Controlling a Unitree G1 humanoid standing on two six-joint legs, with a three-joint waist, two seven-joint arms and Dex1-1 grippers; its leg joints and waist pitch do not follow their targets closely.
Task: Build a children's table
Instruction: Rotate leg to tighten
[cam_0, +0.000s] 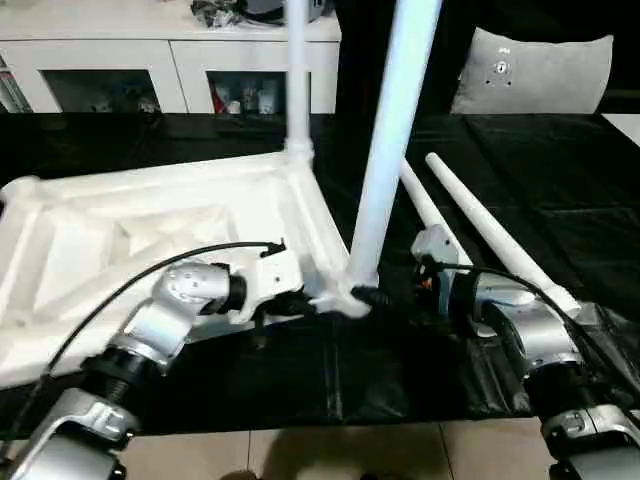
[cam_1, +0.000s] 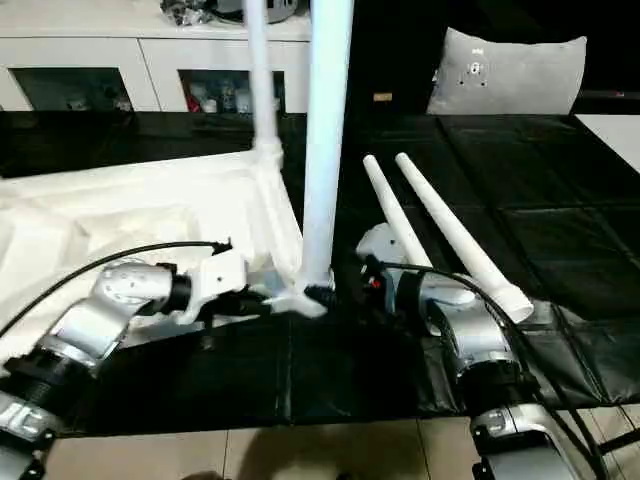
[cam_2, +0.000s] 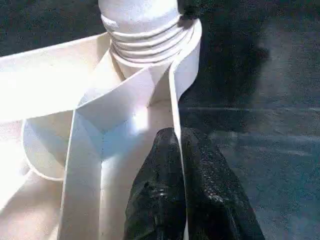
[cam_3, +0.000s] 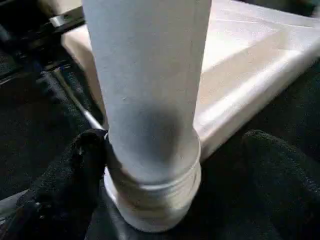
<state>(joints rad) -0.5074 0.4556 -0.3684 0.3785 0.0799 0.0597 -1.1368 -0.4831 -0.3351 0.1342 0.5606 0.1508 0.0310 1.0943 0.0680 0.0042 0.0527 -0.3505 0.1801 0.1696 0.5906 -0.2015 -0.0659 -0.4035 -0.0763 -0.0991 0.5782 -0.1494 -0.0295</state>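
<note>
Left wrist view: left gripper (cam_2: 181, 187) fingers are pinching the upturned tabletop (cam_0: 150, 225) rim; right wrist view: right gripper (cam_3: 172, 165) fingers are standing apart around the upright leg (cam_0: 392, 140).

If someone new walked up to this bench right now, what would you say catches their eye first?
Probably the white plastic table top, lying ribbed underside up on the black cloth with two round white legs already standing in its corner sockets, the nearer leg rising tall mid-scene. At its base, the left end effector is shut on the top's rim, while the right end effector stands open around the leg. Two loose tapered legs lie to the right.
</note>
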